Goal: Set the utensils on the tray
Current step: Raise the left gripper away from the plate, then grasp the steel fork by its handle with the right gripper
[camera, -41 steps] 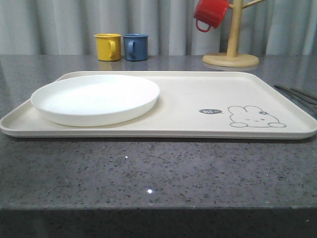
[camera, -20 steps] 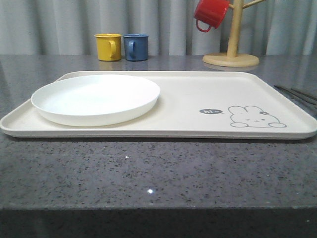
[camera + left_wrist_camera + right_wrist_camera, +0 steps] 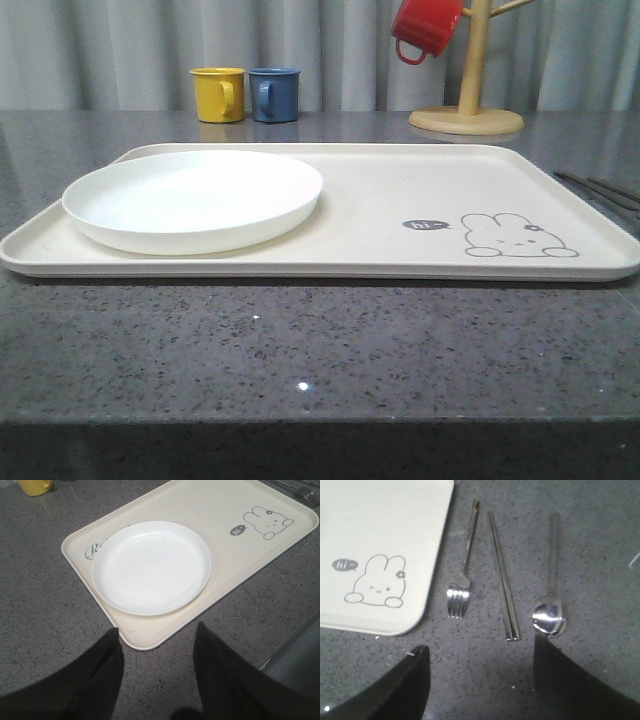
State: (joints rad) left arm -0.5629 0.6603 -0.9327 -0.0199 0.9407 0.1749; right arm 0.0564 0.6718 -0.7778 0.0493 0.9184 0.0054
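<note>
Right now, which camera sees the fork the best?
The right wrist view. There the whole fork lies on the counter beside the tray, its tines plain to see, next to the chopsticks. The left wrist view catches just its tines at one corner. The front view shows thin metal handles at the right edge, too slim to tell apart.

The place looked like a staged dining or kitchen setup rather than a lived-in home. A dark speckled stone countertop (image 3: 320, 350) ran wall to wall, backed by plain grey-white curtains (image 3: 120, 50). Tableware gave the domestic note: a yellow mug (image 3: 218, 94) and a blue mug (image 3: 273, 94) stood side by side at the back, a red mug (image 3: 425, 28) hung on a wooden mug tree (image 3: 468, 90), and a cream tray (image 3: 400, 200) with a rabbit drawing held a white plate (image 3: 195, 200). A fork (image 3: 462, 570), chopsticks (image 3: 502, 575) and a spoon (image 3: 550, 595) lay in a neat row on the counter.
</note>
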